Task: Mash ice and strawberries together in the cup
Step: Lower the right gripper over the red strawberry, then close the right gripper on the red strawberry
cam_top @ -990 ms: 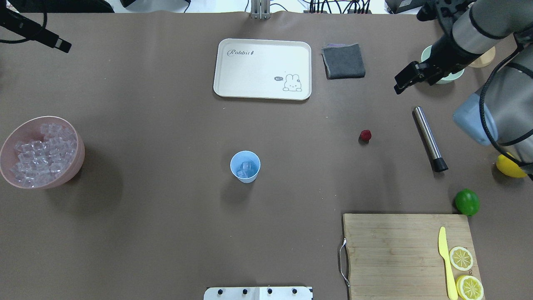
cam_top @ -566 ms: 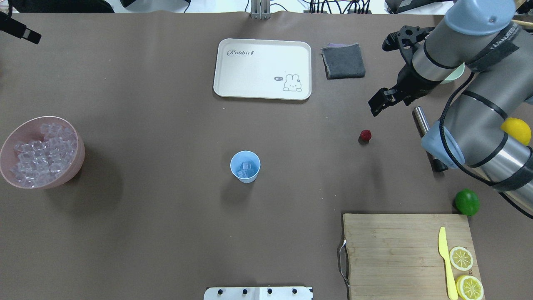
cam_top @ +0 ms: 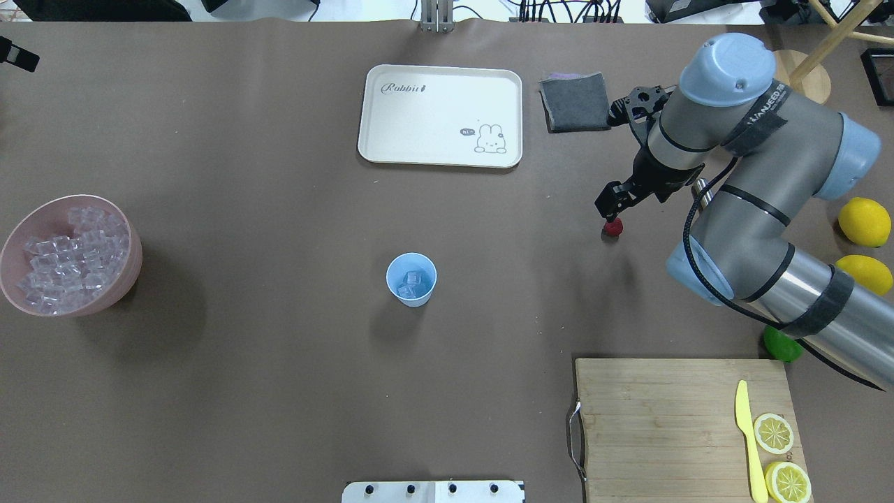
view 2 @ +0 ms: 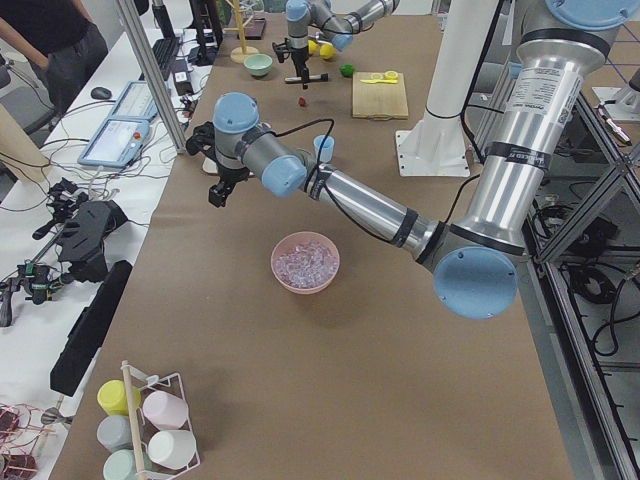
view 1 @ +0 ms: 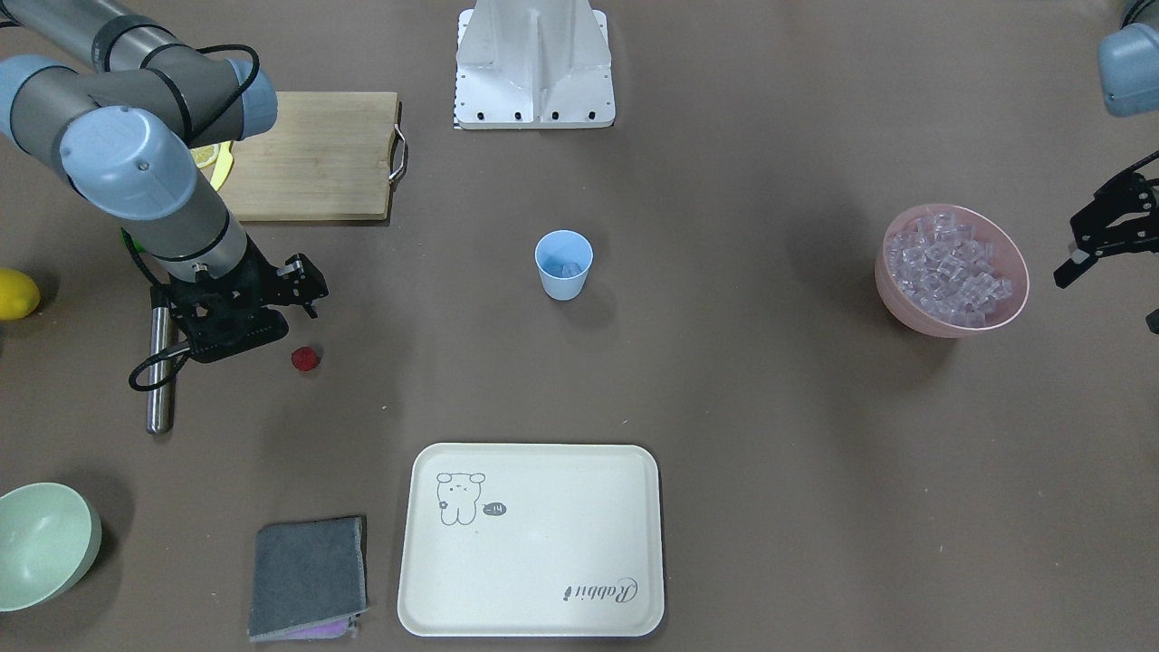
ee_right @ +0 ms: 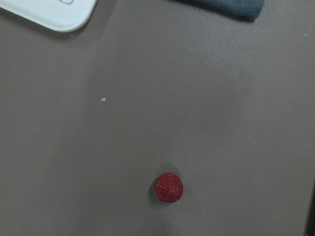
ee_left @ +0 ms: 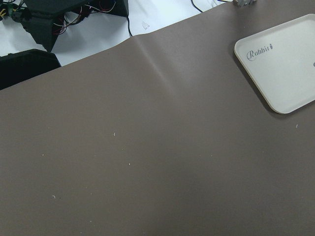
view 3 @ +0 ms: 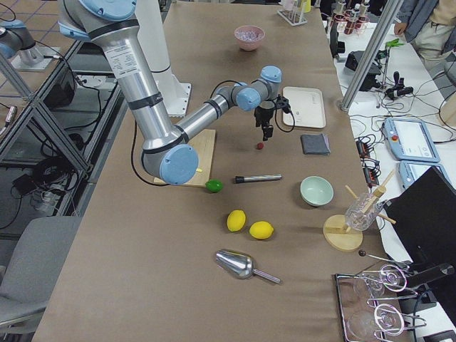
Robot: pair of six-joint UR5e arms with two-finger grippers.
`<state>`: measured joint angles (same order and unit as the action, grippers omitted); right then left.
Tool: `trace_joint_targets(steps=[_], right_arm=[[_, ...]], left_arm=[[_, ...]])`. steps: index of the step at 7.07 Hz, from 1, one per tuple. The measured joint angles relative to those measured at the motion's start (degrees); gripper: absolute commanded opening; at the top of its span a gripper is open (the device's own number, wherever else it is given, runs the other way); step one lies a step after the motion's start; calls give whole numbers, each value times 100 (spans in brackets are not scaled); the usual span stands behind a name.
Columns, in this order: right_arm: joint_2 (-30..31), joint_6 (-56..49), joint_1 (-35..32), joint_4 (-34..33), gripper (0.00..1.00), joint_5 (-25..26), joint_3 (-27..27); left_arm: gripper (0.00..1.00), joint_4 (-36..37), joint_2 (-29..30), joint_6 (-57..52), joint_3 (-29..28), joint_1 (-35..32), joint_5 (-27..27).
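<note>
One small dark red strawberry (cam_top: pixel 613 227) lies on the brown table, right of centre; it also shows low in the right wrist view (ee_right: pixel 169 187). My right gripper (cam_top: pixel 612 207) hovers just above and behind it, its fingers apart and holding nothing. The light blue cup (cam_top: pixel 411 279) stands mid-table with a few pieces of ice (cam_top: pixel 411 282) inside. More ice (cam_top: pixel 68 255) fills a pink bowl (cam_top: pixel 130 269) at the far left. My left gripper (view 1: pixel 1091 249) hangs open beyond that bowl, off to the table's side.
A cream tray (cam_top: pixel 440 115) and a grey cloth (cam_top: pixel 575 103) lie at the back. A steel muddler (view 1: pixel 161 371) rests beside the right arm. A pale green bowl (view 1: pixel 41 543), lemons (cam_top: pixel 865 221), a lime (cam_top: pixel 777 347) and a cutting board (cam_top: pixel 663 426) with a yellow knife (cam_top: pixel 747 436) sit on the right.
My right arm has swung from over the pale green bowl leftward and down to just above the strawberry. My left gripper has pulled back toward the table's left edge.
</note>
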<state>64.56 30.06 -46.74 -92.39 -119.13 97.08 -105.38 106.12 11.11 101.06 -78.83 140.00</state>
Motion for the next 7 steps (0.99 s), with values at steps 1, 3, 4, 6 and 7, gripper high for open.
trace_joint_targets(steps=[1, 3, 4, 6, 7], right_arm=[[-58, -22, 68, 3, 100, 79, -159], [-144, -45, 157, 193, 100, 186, -525], [-162, -48, 182, 496, 100, 210, -782], [-179, -39, 202, 981, 97, 222, -1128], [-199, -26, 219, 1050, 85, 223, -1175]], left_arm=[[97, -1, -5, -3, 4, -3, 1], [97, -20, -45, -4, 38, -14, -11], [97, -31, -102, -4, 95, -24, -29], [97, -35, -149, -4, 178, -28, -57], [97, -35, -165, -4, 181, -28, -66]])
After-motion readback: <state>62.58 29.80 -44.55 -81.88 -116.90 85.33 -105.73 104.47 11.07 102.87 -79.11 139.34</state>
